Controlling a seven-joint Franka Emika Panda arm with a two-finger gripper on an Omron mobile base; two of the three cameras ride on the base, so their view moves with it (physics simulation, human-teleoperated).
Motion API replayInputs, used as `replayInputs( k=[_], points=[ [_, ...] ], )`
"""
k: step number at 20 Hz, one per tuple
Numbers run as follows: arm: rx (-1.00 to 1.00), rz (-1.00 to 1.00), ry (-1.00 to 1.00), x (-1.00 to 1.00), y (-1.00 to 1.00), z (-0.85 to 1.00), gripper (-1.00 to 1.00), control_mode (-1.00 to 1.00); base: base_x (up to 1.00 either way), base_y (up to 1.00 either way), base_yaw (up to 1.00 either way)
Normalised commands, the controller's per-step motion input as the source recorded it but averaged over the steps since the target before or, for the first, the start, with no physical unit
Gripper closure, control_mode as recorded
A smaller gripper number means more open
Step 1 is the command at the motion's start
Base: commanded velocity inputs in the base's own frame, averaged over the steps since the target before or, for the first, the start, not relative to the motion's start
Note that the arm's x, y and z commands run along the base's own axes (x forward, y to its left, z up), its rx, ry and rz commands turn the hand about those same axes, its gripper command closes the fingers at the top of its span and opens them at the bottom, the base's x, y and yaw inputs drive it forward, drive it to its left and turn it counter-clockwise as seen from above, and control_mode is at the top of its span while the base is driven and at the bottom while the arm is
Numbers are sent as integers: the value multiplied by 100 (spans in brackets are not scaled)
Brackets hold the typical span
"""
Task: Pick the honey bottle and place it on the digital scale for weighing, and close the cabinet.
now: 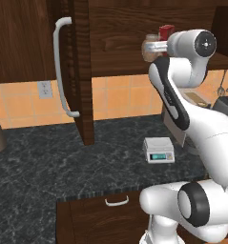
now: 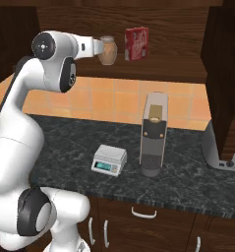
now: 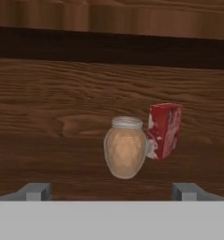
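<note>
orange tiled wall (image 2: 119, 101) behind a dark marbled counter (image 1: 48, 167) over brown drawers (image 2: 143, 216).

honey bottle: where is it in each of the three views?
Left base view: honey bottle upper right on the cabinet shelf, partly behind the claw.
Right base view: upper middle-left, at the claw tip.
Hand view: centre, ahead of the claw.
Shared landmark: red box beside it.

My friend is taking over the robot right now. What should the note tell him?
Tool: open, holding nothing, lined up in front of the honey bottle.
Honey bottle: upright on the cabinet shelf, beside a red box.
Digital scale: on the counter, nothing on it.
Cabinet: doors open.
Done: reach toward the bottle.
Left: grab it, set it on the scale, close the cabinet.
</note>
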Motion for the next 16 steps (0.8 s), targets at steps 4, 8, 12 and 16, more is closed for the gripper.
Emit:
replayInputs(
  k=[4, 8, 12, 16],
  points=[
    [0, 0, 5, 43, 0, 0, -100, -100, 0, 0, 0],
    [0, 0, 2, 46, -4, 0, -100, -100, 0, 0, 0],
    [1, 0, 0, 33, -19, 0, -100, -100, 0, 0, 0],
    [0, 0, 0, 41, -2, 0, -100, -100, 0, 0, 0]
  ],
)
